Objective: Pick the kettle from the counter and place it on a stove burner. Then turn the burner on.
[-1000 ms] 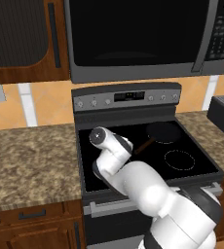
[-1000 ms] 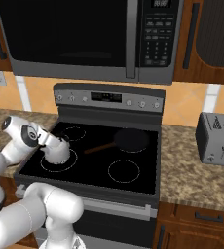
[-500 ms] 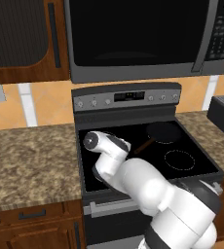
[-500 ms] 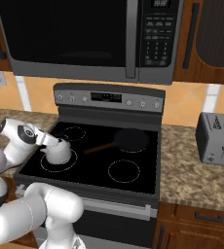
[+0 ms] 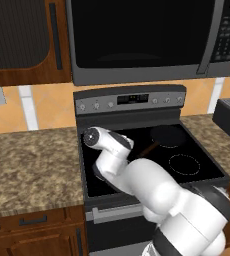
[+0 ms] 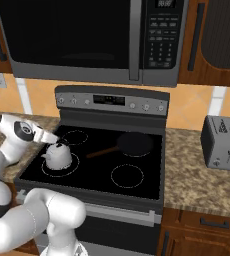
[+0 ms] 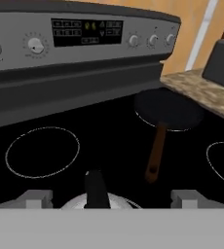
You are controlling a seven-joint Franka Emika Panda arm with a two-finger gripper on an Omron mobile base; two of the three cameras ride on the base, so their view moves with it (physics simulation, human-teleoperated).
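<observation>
Silver-grey kettle [image 6: 57, 155] sits on the front-left stove burner [image 6: 73, 170], at 8 o'clock from the frying pan [image 6: 133, 144]. Gripper [image 7: 109, 199] has risen, open and empty.

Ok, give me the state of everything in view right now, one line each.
kettle: upright on the front left burner, off the counter.
gripper: open, fingers either side of the kettle's handle.
frying pan: on the back right burner.
microwave: door closed.
toaster: slots empty.
</observation>
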